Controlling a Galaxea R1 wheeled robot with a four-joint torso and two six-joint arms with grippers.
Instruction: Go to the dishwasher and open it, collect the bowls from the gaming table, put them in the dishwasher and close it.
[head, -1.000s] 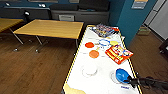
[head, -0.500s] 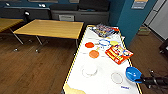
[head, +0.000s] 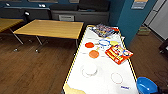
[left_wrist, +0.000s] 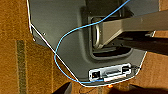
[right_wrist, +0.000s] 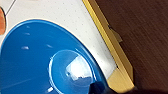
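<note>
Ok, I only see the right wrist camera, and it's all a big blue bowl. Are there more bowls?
Observer: Yes. The head view shows a white bowl on the table.
Operator: Where's mine?
Observer: The blue bowl is at the table's near right edge, by the yellow rim. The right gripper holds it up off the top.
Operator: Anything else up there?
Observer: A red game box lies near the right rim, to the right of the orange paddle.
</note>
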